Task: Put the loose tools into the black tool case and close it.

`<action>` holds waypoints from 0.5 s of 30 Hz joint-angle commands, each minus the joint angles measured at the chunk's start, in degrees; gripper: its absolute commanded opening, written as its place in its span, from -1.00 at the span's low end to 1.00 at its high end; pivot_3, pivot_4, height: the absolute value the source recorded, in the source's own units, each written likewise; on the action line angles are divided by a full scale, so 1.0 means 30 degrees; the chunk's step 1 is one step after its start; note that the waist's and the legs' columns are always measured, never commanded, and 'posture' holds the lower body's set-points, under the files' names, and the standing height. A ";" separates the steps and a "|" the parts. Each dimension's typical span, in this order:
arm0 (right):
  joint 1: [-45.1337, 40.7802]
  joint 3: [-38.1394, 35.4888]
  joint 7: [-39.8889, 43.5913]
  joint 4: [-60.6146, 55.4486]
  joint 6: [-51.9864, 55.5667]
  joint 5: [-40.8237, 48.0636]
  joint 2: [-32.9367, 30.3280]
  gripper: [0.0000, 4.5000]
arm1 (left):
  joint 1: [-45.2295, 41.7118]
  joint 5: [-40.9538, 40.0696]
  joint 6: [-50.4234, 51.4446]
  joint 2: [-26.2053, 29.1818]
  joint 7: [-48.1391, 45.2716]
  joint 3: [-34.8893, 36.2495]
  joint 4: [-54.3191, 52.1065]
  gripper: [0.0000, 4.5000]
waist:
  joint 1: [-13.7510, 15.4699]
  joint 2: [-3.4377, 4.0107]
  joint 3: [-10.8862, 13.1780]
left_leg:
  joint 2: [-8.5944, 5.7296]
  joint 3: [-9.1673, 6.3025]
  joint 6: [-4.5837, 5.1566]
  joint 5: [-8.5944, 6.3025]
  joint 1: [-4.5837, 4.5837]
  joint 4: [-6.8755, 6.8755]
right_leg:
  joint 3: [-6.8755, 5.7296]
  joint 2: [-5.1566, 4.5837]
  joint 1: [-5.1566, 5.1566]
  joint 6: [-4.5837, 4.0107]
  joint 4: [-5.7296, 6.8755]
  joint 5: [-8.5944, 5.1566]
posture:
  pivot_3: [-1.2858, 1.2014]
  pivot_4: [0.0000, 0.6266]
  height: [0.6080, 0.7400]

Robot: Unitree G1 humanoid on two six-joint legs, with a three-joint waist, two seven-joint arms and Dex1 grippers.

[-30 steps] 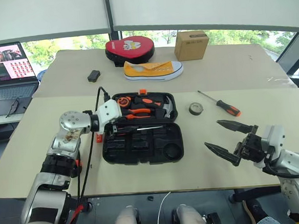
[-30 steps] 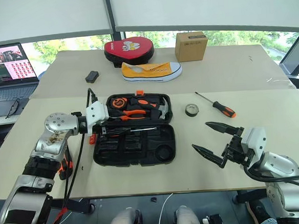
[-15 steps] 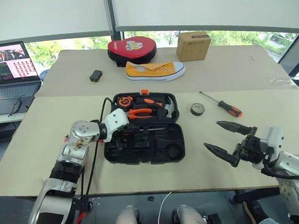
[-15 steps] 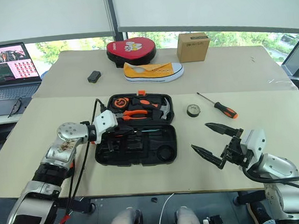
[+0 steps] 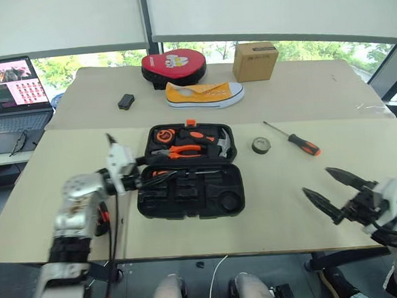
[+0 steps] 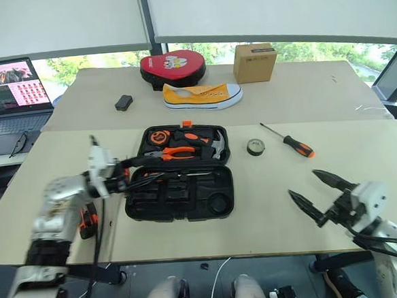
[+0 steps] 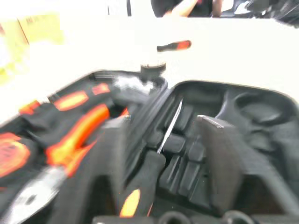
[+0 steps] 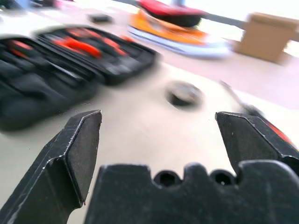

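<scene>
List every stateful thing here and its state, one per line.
Flat black plastic tool case: open, lid flat on table.
Long orange-and-black screwdriver: loose on table.
Small dark tape roll: loose beside case.
Second screwdriver: lying in case.
Laptop: open, screen lit.
Left claw: open.
Right claw: open, empty.

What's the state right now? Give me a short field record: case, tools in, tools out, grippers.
case: black tool case open, flat on the table
in case: one screwdriver in the near half; pliers and hammer in the far half
still out: second screwdriver, tape roll, both to the right of the case
left gripper: open, at the case's left edge, empty
right gripper: open, empty, near the table's front right
</scene>
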 commanded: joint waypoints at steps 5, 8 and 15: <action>0.0196 -0.1589 -0.1127 0.3119 -0.1972 -0.1253 -0.0274 1.00 | 0.6418 -0.4697 0.2968 0.1769 -0.0718 0.4462 -0.4572 0.96 | -0.0283 0.0079 -0.0011 | 0.0038 0.0023 -0.0006 -0.0054 0.0079 -0.0043 | 0.0111 0.0004 0.0015 -0.0004 -0.0009 -0.0037 | 0.03 -0.52 1.00; -0.2773 -0.0533 -0.1181 0.4350 -0.0718 -0.1802 -0.1519 1.00 | 0.6989 -0.5783 0.4268 0.1440 0.0225 0.4464 -0.6150 0.96 | -0.0276 0.0098 0.0004 | 0.0032 0.0026 -0.0005 -0.0053 0.0089 -0.0018 | 0.0144 -0.0018 0.0030 -0.0004 -0.0007 -0.0037 | 0.03 -0.52 1.00; -1.3451 0.4608 0.0040 1.3500 0.1516 -0.6225 -0.4176 1.00 | 0.6332 -0.5046 0.4554 0.0834 0.0703 0.2805 -0.6554 0.96 | -0.0449 0.0178 0.0022 | -0.0016 0.0201 0.0024 -0.0053 0.0162 -0.0028 | 0.0351 0.0048 -0.0010 0.0027 -0.0020 -0.0002 | 0.03 -0.52 1.00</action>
